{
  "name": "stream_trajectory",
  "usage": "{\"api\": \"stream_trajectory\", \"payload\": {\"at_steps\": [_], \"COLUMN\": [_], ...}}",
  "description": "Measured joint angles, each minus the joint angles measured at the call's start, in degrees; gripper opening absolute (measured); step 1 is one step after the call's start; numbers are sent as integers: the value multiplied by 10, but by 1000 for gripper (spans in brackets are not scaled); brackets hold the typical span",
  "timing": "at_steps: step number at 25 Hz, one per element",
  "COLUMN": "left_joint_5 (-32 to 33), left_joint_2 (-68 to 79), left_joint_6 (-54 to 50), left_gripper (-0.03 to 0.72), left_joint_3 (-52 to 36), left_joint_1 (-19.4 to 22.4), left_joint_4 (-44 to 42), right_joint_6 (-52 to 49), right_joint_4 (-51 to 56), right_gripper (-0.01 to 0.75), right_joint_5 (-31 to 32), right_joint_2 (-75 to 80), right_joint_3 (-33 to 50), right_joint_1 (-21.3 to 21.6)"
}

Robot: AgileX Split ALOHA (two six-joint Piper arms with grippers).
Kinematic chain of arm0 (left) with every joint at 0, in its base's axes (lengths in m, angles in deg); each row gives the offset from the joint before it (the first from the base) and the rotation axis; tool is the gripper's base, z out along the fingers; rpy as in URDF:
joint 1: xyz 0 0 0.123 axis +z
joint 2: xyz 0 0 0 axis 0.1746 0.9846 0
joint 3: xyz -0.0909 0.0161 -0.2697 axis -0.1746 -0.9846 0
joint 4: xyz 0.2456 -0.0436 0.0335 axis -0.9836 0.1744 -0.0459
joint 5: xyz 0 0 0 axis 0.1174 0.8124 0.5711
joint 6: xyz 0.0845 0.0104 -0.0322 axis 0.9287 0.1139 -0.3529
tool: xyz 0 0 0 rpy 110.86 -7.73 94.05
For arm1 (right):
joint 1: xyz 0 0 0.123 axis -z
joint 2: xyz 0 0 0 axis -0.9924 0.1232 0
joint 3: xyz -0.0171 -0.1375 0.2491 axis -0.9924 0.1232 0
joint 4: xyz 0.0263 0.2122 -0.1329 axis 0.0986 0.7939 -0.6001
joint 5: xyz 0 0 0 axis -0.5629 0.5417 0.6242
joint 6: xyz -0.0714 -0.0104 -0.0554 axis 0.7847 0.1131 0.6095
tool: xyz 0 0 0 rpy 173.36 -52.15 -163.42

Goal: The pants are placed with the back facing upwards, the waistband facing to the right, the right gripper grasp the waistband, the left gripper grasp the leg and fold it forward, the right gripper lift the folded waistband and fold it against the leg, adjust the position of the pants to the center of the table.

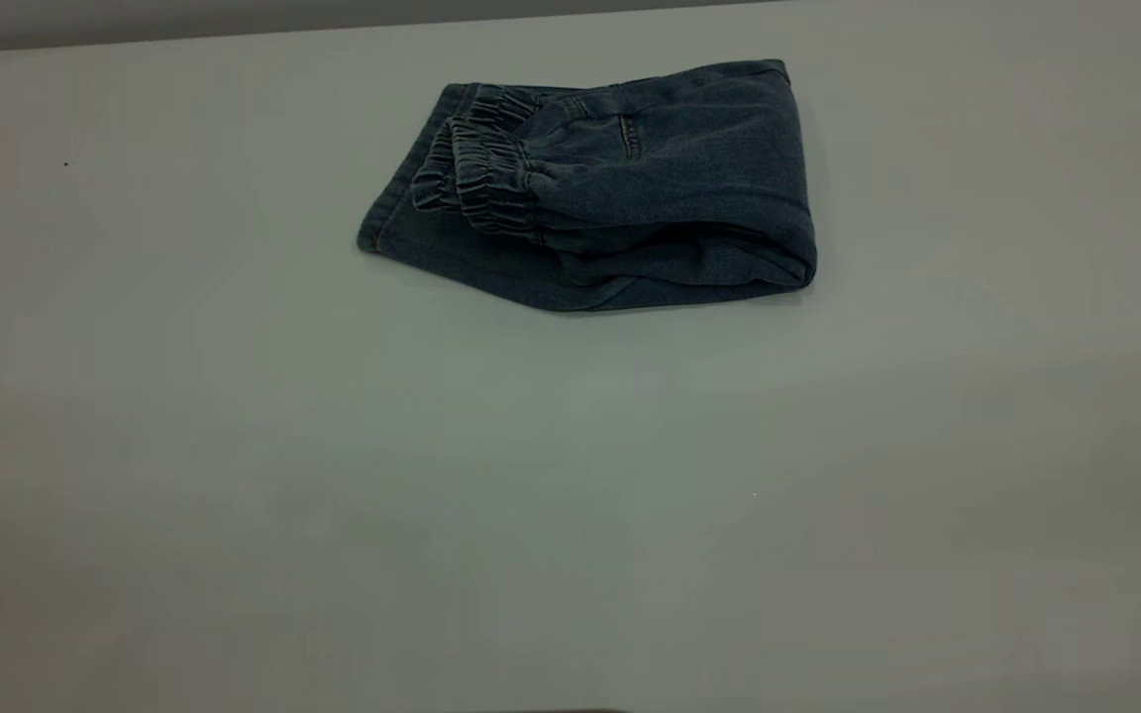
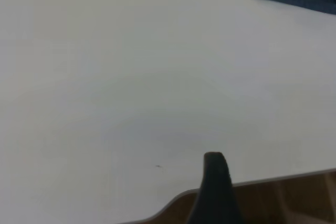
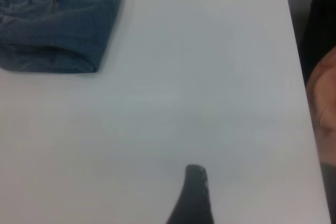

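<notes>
Only the folded pants [image 1: 620,188] interrupt the table [image 1: 333,475] — bare all round.

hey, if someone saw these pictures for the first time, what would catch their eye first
The folded denim pants, a dark bundle lying alone on the far half of the pale table. Next, the ruffled waistband, folded over on top at the bundle's left end. Neither arm is near the pants; each wrist view shows one dark finger tip over bare tabletop.

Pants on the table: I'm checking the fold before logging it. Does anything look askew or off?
The pants lie folded on the table, but toward its far side, not centred. The waistband sits bunched on top and the lower layer juts out at an angle. Neither pincer touches them.
</notes>
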Motion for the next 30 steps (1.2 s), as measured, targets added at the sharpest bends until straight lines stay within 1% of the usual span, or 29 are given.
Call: {"api": "stream_trajectory", "payload": {"at_steps": [4, 30], "left_joint_5": [1, 1], "left_joint_2": [0, -1], "left_joint_6": [0, 1], "left_gripper": [504, 504], "left_joint_3": [0, 0], "left_joint_1": [0, 0], "left_joint_4": [0, 0], "right_joint_6": [0, 0], "right_joint_4": [1, -9], "right_gripper": [552, 552], "right_joint_5": [0, 0], "right_joint_2": [0, 0], "right_joint_3": [0, 0], "right_joint_1": [9, 9]}}
